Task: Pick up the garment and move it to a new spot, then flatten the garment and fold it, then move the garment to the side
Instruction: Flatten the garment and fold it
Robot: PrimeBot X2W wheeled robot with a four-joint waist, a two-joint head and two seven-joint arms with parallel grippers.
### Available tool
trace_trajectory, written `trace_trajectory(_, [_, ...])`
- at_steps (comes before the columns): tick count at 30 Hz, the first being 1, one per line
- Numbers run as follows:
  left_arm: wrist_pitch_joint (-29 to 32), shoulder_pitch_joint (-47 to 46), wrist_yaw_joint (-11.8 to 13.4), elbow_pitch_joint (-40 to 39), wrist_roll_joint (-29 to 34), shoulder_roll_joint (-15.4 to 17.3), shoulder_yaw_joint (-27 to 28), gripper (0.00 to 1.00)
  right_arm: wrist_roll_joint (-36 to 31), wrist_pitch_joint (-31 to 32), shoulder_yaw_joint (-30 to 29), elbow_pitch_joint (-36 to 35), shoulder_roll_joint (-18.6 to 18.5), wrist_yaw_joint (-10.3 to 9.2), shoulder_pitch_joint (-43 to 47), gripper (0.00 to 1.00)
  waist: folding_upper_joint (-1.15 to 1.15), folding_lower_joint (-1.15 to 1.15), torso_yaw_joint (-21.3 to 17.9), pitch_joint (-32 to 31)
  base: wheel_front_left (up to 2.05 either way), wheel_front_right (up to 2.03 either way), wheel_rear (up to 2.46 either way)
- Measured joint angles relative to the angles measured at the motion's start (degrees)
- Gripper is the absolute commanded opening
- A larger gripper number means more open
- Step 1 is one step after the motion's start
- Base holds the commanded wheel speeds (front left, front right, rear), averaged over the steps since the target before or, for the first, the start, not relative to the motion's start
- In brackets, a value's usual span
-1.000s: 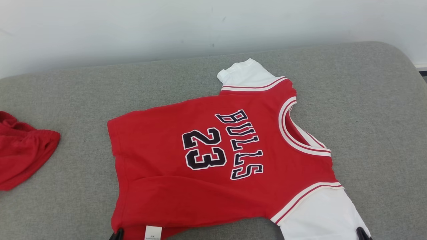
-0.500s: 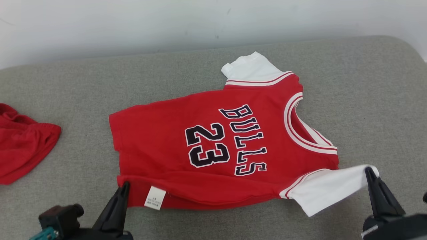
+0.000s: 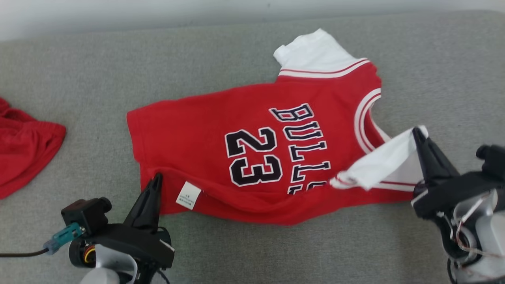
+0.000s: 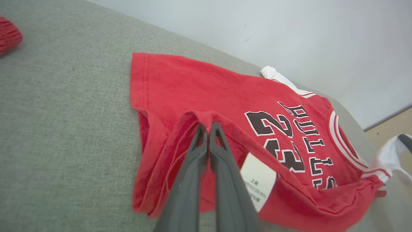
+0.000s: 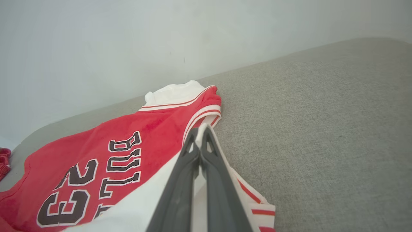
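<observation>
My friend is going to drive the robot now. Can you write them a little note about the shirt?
Left gripper: shut on the jersey at its near hem corner.
Right gripper: shut on the white sleeve, raised over the red front.
Jersey lies spread on the grey cushion; a red cloth sits at far left.
Done: laid out mostly flat, fold begun.
To do: finish folding, move it aside.

place: indoor room, kind unclear | cues: grey upholstered cushion [image 3: 79, 79], plain white wall [image 5: 96, 48]
</observation>
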Motion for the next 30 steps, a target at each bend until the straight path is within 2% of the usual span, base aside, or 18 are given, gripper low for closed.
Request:
trace_trajectory(13, [-3.49, -3.55, -1.02, 5.16, -0.03, -3.05, -0.11, 0.0, 5.03, -2.58, 7.49, 14.91, -4.3, 0.0, -13.8, 0.0, 0.0, 0.0, 3.8, 3.22, 0.0, 0.0, 0.0])
trace_trajectory(24, [-4.22, -4.43, -1.49, 8.67, -1.02, -4.31, -0.02, 0.0, 8.64, -7.59, 12.21, 20.98, -5.25, 0.0, -18.45, 0.0, 0.0, -0.01, 4.21, 3.89, 0.0, 0.0, 0.0])
trace_trajectory(25, [-4.24, -4.51, -1.58, 8.99, -1.11, -4.47, -0.03, 0.0, 8.91, -8.06, 12.69, 21.5, -5.26, 0.0, -18.75, 0.13, 0.0, -0.01, 4.17, 3.85, 0.0, 0.0, 0.0])
trace_trajectory(26, [-4.34, -4.59, -1.79, 9.31, -1.25, -4.58, -0.04, 0.0, 9.01, -8.65, 13.1, 21.95, -5.3, 0.0, -18.9, 0.74, 0.0, -0.01, 4.14, 3.77, 0.0, 0.0, 0.0])
trace_trajectory(27, [-4.31, -4.65, -1.97, 9.6, -1.46, -4.59, -0.13, 0.28, 9.7, -9.27, 13.3, 22.23, -5.25, 0.0, -18.88, 1.0, 0.0, -0.01, 4.11, 3.69, 0.0, 0.0, 0.0])
trace_trajectory(28, [-4.37, -4.66, -2.11, 9.73, -1.64, -4.68, -0.11, 1.0, 10.51, -9.87, 13.63, 22.28, -5.24, 0.0, -18.86, 1.0, 0.0, -0.01, 4.09, 3.6, 0.0, 0.0, 0.0])
trace_trajectory(30, [-4.58, -4.65, -2.25, 9.9, -1.54, -4.64, -0.32, 1.0, 10.63, -11.8, 13.9, 22.37, -5.42, 0.0, -18.84, 1.0, 0.0, -0.02, 4.05, 3.4, 0.0, 0.0, 0.0])
